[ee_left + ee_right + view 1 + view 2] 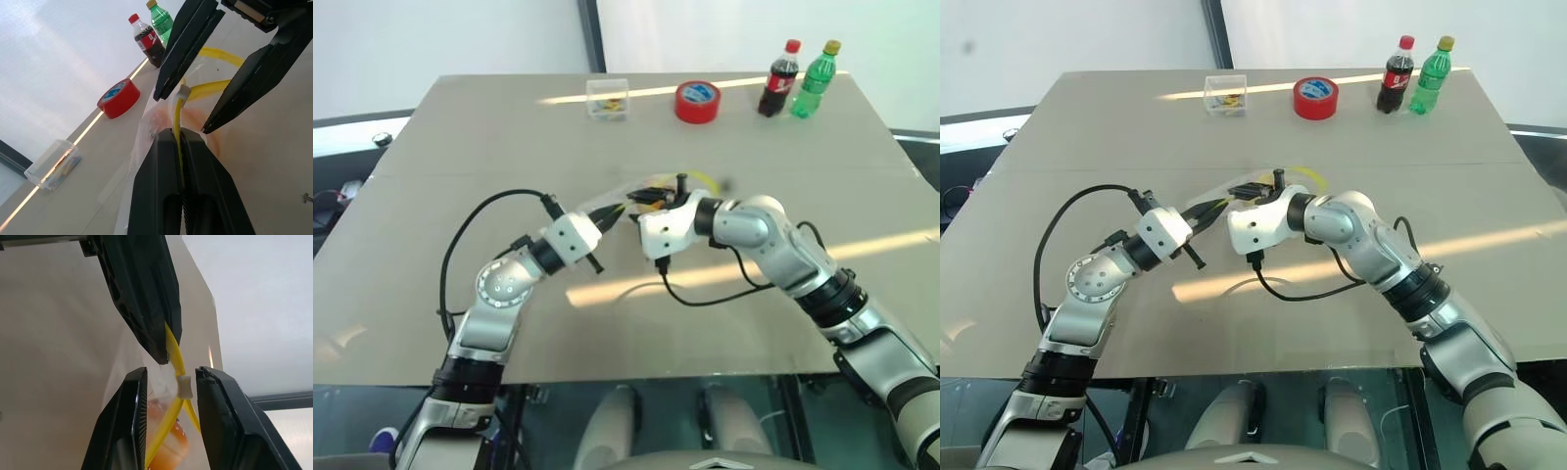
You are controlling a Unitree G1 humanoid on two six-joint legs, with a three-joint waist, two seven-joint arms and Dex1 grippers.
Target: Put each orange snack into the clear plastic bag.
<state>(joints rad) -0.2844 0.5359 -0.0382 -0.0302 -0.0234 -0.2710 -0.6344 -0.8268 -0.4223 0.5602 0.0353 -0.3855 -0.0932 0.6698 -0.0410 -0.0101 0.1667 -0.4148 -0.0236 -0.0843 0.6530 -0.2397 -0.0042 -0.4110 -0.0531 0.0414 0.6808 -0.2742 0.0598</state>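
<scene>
Left claw (182,147) clamped shut on the yellow seal strip of the clear plastic bag (161,115), held up above the middle of the surface (460,147). Right claw (171,382) part open, fingers (222,421) straddling the strip's white slider. Orange snack (168,440) glossy inside the bag. Both forearms angled inward, tips almost touching.
</scene>
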